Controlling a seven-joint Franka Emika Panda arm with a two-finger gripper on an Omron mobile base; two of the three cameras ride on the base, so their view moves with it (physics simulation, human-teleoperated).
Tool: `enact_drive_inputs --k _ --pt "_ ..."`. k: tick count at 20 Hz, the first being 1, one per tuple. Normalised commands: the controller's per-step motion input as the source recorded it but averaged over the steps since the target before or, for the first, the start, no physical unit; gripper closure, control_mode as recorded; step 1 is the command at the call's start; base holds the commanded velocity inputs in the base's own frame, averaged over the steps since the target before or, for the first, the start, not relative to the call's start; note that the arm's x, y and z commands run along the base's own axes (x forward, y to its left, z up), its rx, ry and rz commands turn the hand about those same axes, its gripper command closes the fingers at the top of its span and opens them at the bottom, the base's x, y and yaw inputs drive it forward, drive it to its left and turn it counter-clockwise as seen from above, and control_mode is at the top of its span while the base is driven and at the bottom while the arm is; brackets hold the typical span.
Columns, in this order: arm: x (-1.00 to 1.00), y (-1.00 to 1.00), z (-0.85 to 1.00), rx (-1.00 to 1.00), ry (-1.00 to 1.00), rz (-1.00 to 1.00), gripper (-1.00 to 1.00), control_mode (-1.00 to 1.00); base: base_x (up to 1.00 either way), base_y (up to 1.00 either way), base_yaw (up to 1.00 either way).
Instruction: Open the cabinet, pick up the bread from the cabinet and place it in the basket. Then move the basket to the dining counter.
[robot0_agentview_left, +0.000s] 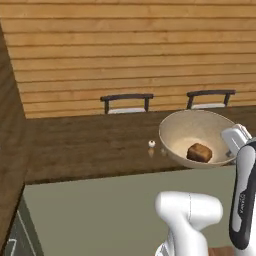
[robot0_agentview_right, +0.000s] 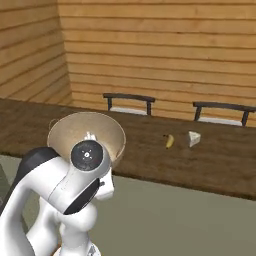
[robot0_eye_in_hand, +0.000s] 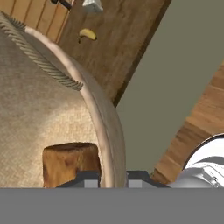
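End effector (robot0_eye_in_hand: 113, 178) pinches the basket (robot0_eye_in_hand: 103, 131) rim (bread (robot0_eye_in_hand: 70, 162) inside), seemingly above the dining counter (robot0_agentview_left: 90, 145).

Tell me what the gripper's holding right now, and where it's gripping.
The gripper is shut on the basket, pinching its near rim, one finger inside and one outside. The bread lies loose inside.

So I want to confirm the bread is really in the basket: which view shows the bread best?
The left base view: the bread sits whole on the basket's floor, seen from above. The hand view shows it close, partly cut off behind the gripper. In the right base view the arm blocks the basket's inside.
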Motion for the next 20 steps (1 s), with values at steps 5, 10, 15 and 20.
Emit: enact_drive_inputs --k 5,10,15,20 --pt "0.00 0.00 0.00 0.00 0.00 0.00 1.00 1.00 0.24 -0.97 -0.52" --pt "0.00 0.00 0.00 0.00 0.00 0.00 1.00 1.00 0.72 -0.99 -0.17" --pt "0.00 0.00 0.00 0.00 0.00 0.00 1.00 1.00 0.94 -1.00 0.13" --pt "0.00 0.00 0.00 0.00 0.00 0.00 1.00 1.00 0.21 -0.78 0.10"
